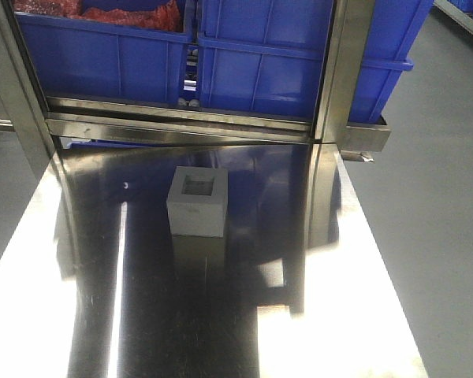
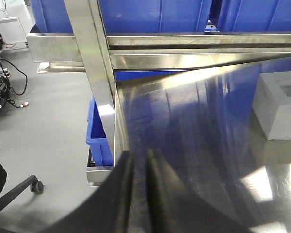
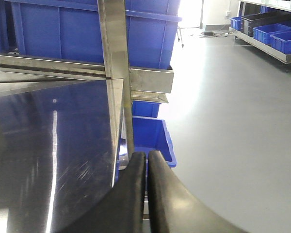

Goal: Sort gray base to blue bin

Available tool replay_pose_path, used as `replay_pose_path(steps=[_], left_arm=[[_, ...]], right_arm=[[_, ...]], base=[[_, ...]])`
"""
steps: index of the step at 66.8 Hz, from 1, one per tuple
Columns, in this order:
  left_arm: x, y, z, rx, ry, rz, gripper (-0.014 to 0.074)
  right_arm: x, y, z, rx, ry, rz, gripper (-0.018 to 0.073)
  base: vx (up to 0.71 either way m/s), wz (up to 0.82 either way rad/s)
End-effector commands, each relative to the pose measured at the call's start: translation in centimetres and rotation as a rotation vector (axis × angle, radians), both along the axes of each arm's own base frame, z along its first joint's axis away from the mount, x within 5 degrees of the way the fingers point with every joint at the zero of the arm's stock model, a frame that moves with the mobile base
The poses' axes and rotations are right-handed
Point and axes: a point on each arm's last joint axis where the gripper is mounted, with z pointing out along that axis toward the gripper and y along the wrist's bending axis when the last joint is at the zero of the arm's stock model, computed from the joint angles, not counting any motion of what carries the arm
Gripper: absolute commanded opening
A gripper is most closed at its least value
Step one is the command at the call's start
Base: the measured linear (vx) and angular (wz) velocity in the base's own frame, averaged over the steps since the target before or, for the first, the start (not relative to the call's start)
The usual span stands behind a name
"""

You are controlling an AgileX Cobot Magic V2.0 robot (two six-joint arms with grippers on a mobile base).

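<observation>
Gray base sits upright mid steel table, recess up, nothing touching it. Blue bin is on the shelf behind, well apart from the base; neighbouring bin holds red stuff. Left gripper has fingers together, empty, over the table's left edge. Right gripper is the same, at the right edge.

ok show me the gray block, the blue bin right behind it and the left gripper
gray block (image 1: 195,218): front view, front face
blue bin (image 1: 260,75): front view, front wall
left gripper (image 2: 139,156): left wrist view, between fingertips
</observation>
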Motion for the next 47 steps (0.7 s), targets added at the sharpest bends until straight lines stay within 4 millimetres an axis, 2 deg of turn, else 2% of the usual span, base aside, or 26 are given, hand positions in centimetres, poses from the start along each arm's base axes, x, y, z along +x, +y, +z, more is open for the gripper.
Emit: replay_pose_path(steps=[1, 8, 16, 29, 47], left_arm=[[0.33, -0.1, 1.69, -0.007, -0.096, -0.007, 0.0321], [0.32, -0.1, 1.62, -0.01, -0.091, -0.006, 0.0563], [0.32, -0.1, 1.63, -0.009, -0.092, -0.006, 0.0736], [0.32, -0.1, 1.63, -0.009, -0.092, -0.006, 0.0708], [0.49, -0.1, 2.04, -0.01, -0.111, -0.007, 0.0608]], right_arm=[[0.21, -0.04, 0.48, -0.018, -0.052, -0.002, -0.0005], [0.21, -0.04, 0.48, -0.018, -0.052, -0.002, -0.0005], [0.21, -0.04, 0.48, -0.018, -0.052, -0.002, -0.0005], [0.21, -0.04, 0.48, -0.018, -0.052, -0.002, -0.0005], [0.21, -0.04, 0.48, -0.018, -0.052, -0.002, -0.0005]], base=[[0.0, 0.0], [0.0, 0.0], [0.0, 0.0], [0.0, 0.0], [0.0, 0.0]])
